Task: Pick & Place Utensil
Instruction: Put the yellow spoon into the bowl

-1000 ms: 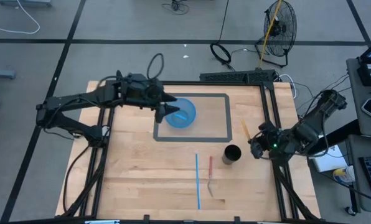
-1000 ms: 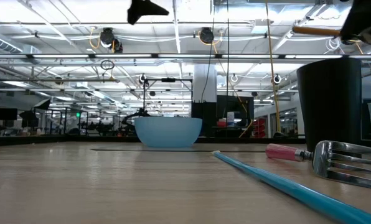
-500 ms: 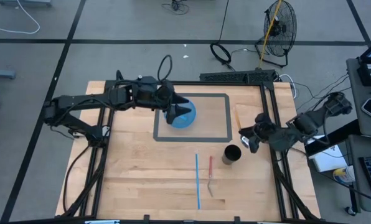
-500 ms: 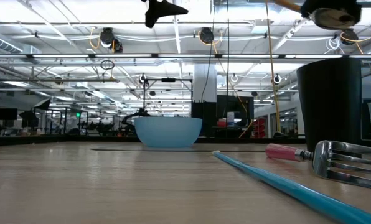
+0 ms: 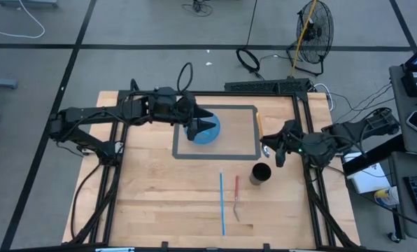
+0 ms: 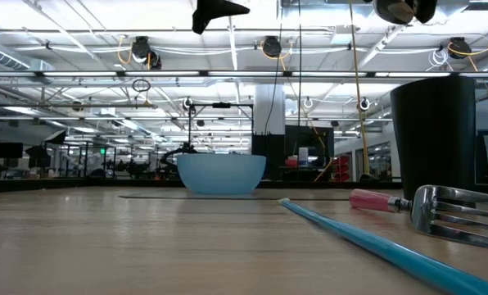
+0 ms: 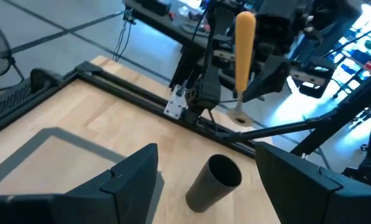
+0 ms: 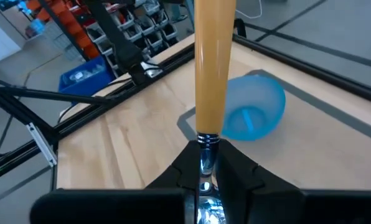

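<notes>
My right gripper (image 5: 266, 145) hovers above the table's right part, beyond the black cup (image 5: 261, 173), shut on a wooden-handled utensil (image 5: 259, 124). My left gripper (image 5: 203, 124) hangs open over the blue bowl (image 5: 207, 135), which sits in the taped rectangle with a blue utensil (image 8: 246, 119) in it. A long blue utensil (image 5: 222, 203) and a red-handled fork (image 5: 236, 198) lie flat on the table in front of the cup. The left wrist view shows the cup (image 7: 213, 180) between my open fingers, far below them. My right gripper pinches the utensil's metal neck (image 8: 204, 157), just below the wooden handle (image 8: 213, 62), between its two fingers. The handle sticks out past the fingertips toward the table's far edge, roughly crosswise to the fingers. The utensil is lifted clear of the table.
A grey taped rectangle (image 5: 254, 133) marks the table's middle. Black frame rails (image 5: 303, 126) run along the table's right and far edges. A fan (image 5: 313, 28) and cables lie on the floor beyond the table.
My right gripper has risen and swung toward the table's left, in over the table, rolling as it went; the utensil's handle has turned with it and now points toward the far edge. My left gripper has shifted slightly toward the right, over the bowl.
</notes>
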